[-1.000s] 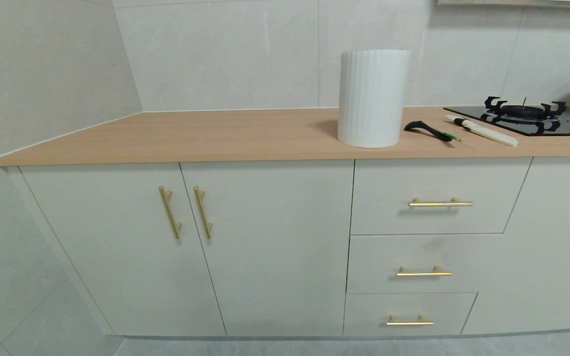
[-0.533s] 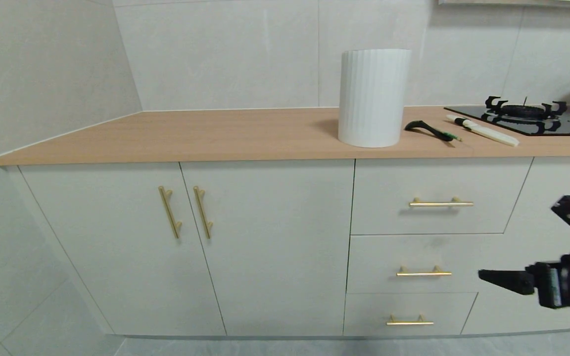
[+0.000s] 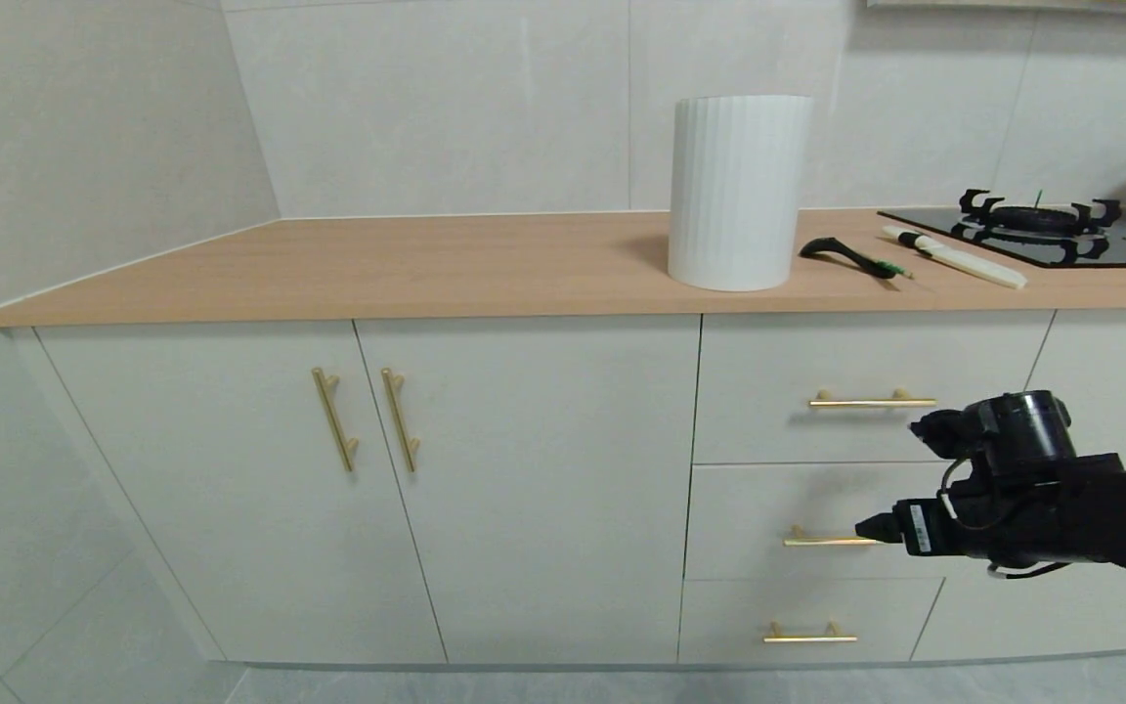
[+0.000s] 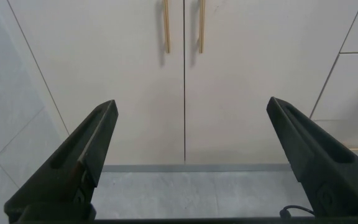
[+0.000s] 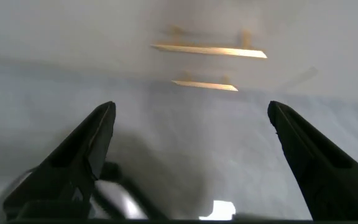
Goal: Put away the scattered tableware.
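Note:
On the wooden counter (image 3: 377, 269) stands a tall white ribbed container (image 3: 737, 191). To its right lie a black-handled utensil (image 3: 848, 257) and a long cream utensil (image 3: 956, 258). My right gripper (image 3: 878, 529) hangs low in front of the middle drawer, well below the counter. In the right wrist view the right gripper (image 5: 188, 143) is open and holds nothing, with gold drawer handles (image 5: 209, 51) ahead of it. My left gripper (image 4: 191, 143) is open and holds nothing too, and faces the double cabinet doors (image 4: 184, 74) near the floor.
A black gas hob (image 3: 1047, 233) sits at the counter's right end, behind the utensils. Below the counter are two doors with gold handles (image 3: 368, 420) and a stack of three drawers (image 3: 846, 401). Tiled walls close in the left and back.
My right arm has come into the head view from the right edge and moved left, until its gripper is in front of the middle drawer. The counter items have not moved.

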Controlling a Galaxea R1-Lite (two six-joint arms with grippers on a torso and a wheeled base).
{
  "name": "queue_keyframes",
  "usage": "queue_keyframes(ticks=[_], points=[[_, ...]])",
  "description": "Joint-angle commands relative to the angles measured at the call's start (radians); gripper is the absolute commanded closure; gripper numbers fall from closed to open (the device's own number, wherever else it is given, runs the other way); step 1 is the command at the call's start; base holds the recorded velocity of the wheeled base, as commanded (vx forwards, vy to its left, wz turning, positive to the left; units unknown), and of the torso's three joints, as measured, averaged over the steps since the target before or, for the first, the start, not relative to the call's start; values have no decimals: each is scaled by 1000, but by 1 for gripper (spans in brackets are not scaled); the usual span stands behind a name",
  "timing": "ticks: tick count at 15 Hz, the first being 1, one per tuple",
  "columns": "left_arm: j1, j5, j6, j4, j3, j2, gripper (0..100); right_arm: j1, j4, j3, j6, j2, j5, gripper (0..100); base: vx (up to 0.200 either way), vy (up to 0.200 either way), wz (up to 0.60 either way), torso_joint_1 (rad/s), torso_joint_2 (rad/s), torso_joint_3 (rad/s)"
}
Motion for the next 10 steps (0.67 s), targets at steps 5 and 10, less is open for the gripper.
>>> queue_keyframes(ticks=[5,10], points=[[0,0,0,0,0,1,0,-8,-295,-8,2,305,-59,0,0,0,0,0,0,0],[0,0,0,0,0,1,0,-6,-441,-69,4,433,-127,0,0,0,0,0,0,0]])
